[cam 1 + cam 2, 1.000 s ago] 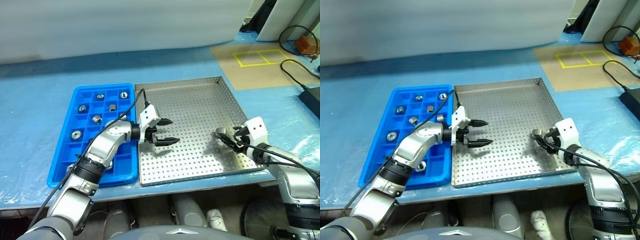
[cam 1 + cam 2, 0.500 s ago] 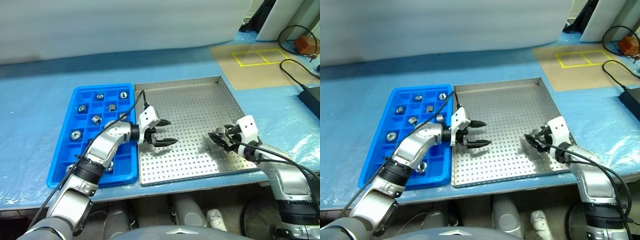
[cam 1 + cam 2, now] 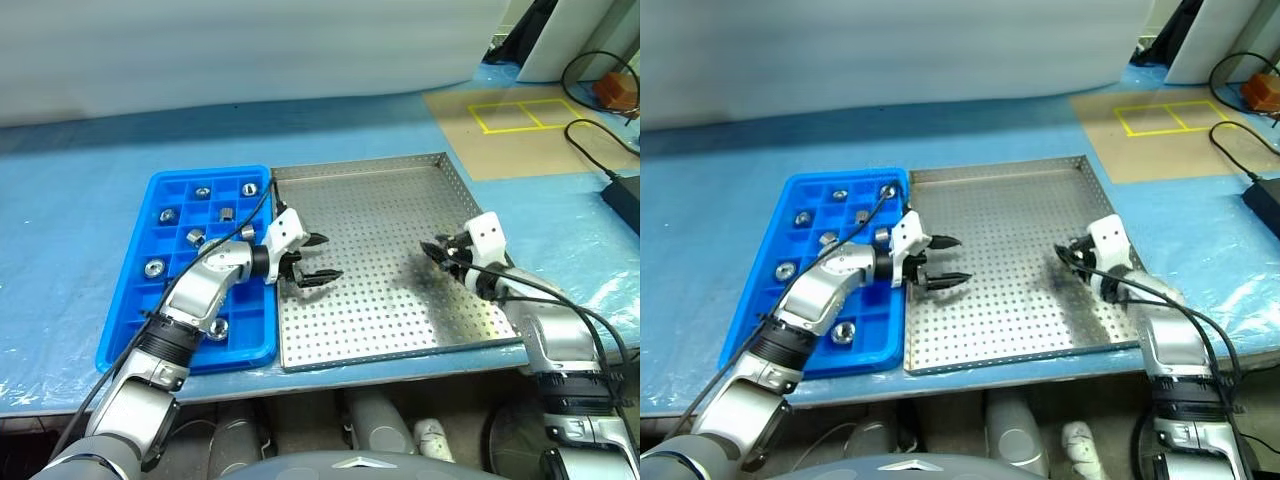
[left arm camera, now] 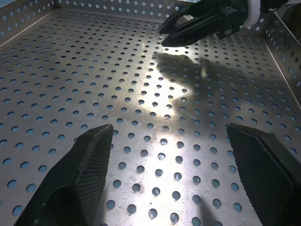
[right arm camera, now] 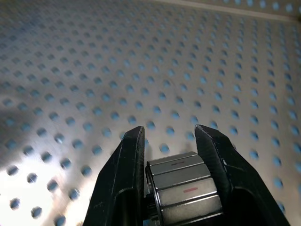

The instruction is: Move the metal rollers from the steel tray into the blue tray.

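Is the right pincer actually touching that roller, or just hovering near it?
Touching. The right wrist view shows the roller wedged between both fingers of the right pincer, no gap on either side, above the steel tray.

Head pair looks down; wrist views close over steel tray (image 3: 400,200).

My black fingers (image 5: 127,179) pinch a silvery roller (image 5: 183,188) with a red mark; the steel tray (image 3: 400,200) is silver, dotted with holes; the blue tray (image 3: 130,320) bright blue.
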`<action>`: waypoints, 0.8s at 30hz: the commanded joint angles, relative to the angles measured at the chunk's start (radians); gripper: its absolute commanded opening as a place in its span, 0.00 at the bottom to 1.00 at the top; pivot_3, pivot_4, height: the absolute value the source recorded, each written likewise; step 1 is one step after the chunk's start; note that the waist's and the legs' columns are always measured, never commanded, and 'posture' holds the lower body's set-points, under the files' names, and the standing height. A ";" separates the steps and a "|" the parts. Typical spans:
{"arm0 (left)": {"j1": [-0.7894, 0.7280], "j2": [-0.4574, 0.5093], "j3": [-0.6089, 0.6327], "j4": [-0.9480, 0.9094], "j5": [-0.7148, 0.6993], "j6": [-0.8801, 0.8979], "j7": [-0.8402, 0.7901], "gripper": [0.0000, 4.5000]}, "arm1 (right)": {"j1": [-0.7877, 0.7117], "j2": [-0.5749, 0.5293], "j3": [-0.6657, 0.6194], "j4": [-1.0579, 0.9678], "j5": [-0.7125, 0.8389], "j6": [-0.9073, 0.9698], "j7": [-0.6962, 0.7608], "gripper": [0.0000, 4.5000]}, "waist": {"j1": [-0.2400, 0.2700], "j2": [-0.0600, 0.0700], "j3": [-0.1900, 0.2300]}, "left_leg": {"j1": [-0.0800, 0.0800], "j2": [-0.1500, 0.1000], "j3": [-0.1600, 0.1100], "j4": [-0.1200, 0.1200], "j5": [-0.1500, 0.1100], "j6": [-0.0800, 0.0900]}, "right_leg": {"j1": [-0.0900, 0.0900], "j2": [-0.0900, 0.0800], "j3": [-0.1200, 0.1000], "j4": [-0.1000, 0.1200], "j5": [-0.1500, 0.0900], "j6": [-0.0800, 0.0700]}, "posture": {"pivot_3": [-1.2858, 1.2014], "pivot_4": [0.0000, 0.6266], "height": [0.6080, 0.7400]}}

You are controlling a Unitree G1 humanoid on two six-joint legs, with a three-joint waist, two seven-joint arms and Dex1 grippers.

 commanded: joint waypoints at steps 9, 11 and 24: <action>0.231 0.064 0.330 -0.374 -0.162 0.176 0.247 0.91 | -0.285 0.134 0.251 0.059 0.079 -0.015 0.278 0.28 | 0.128 0.000 0.000 | -0.003 0.003 0.000 -0.002 0.003 -0.002 | -0.008 0.000 0.000 0.007 0.000 -0.001 | 0.54 0.24 1.00; 0.330 0.083 0.382 -0.480 -0.176 0.216 0.295 0.91 | -0.329 0.151 0.303 0.120 0.064 -0.050 0.341 0.28 | 0.180 -0.001 0.000 | -0.003 0.003 0.000 -0.003 0.004 -0.003 | -0.009 0.000 -0.001 0.007 0.000 -0.002 | 0.58 0.24 1.00; 0.583 0.124 0.512 -0.725 -0.215 0.284 0.445 0.91 | -0.439 0.173 0.478 0.290 0.017 -0.134 0.640 0.28 | 0.356 -0.002 0.002 | 0.003 0.002 0.001 -0.007 0.004 -0.010 | -0.004 -0.001 0.001 0.008 -0.001 -0.002 | 0.64 0.24 1.00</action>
